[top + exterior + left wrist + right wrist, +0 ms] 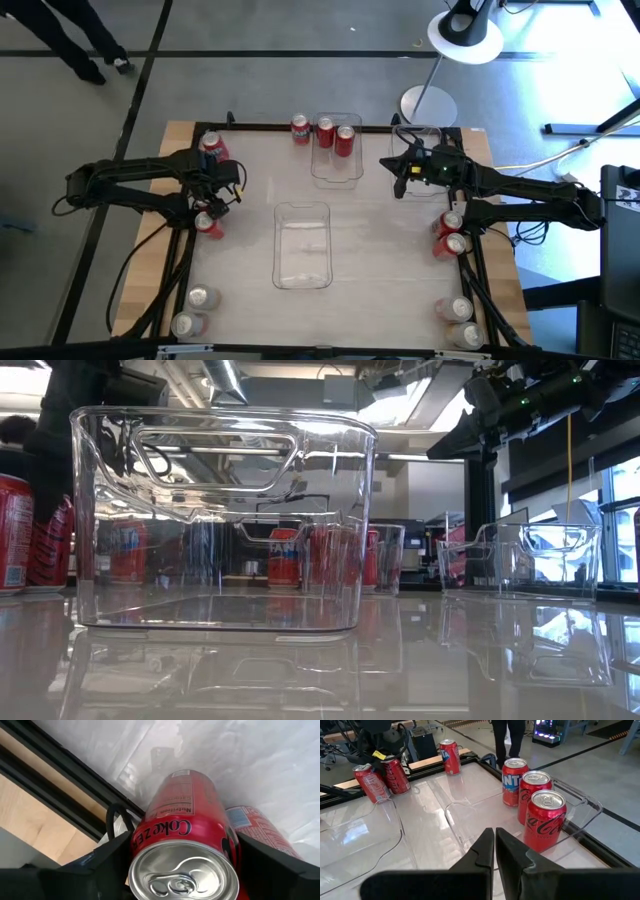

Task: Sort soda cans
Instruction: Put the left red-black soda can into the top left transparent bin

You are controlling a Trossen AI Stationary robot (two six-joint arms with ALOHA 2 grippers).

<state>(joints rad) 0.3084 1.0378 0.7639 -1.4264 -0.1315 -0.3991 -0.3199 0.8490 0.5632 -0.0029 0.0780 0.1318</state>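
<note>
soda cans are spread round the counter (380, 240) edges, and one red can (187, 845) marked coke zero is seen between the fingers of the left tool (212, 205) at the left side. the fingers flank the can on both sides, but whether it is actually gripped cannot be told. a second can (260, 832) lies just beside it. two cans (335, 135) stand in the far clear bin (335, 170), with a third can (300, 128) just outside its left wall. an empty-looking clear bin (303, 245) sits mid-counter. another bin (420, 135) is seen at far right, where the right tool (495, 845) is held over it with its fingers pressed together, gripping nothing. more cans (450, 235) are grouped at the right edge, and pairs at both near corners.
</note>
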